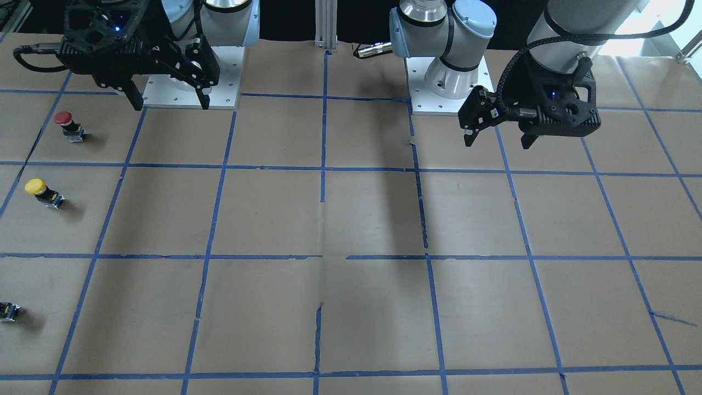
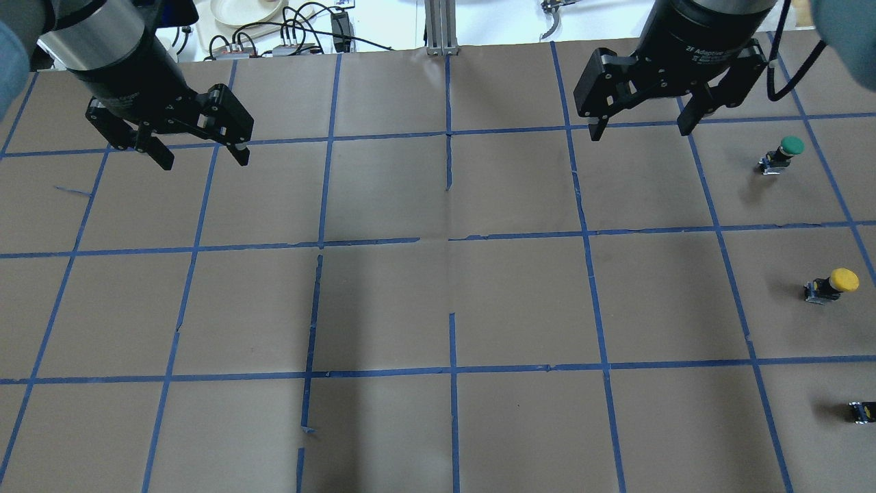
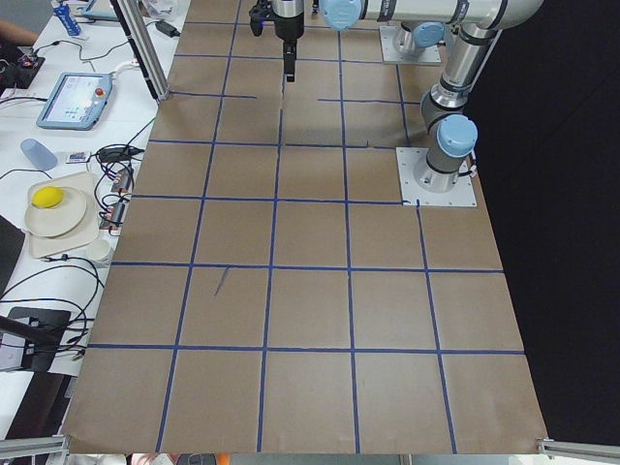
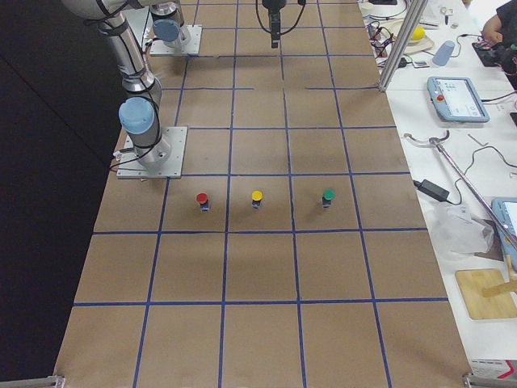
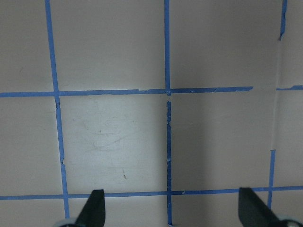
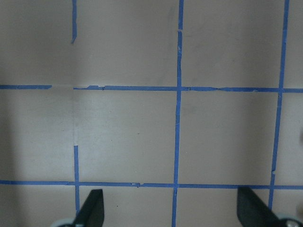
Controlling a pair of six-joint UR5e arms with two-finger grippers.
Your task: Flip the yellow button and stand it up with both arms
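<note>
The yellow button (image 1: 41, 192) stands with its yellow cap up on its black body, well in from the table's edge on the robot's right. It also shows in the overhead view (image 2: 831, 284) and the right side view (image 4: 257, 198). My right gripper (image 2: 640, 131) is open and empty. It hangs high above the table, well off from the button, and also shows in the front view (image 1: 171, 104). My left gripper (image 2: 204, 161) is open and empty, high over the table's other half, and also shows in the front view (image 1: 497, 142). Neither wrist view shows the button.
A red button (image 1: 68, 125) stands beside the yellow one on the robot's side, a green button (image 2: 783, 152) on the far side. Brown paper with a blue tape grid covers the table. The arms' base plates (image 1: 449, 99) sit at the robot's edge. Benches with cables lie beyond the far edge.
</note>
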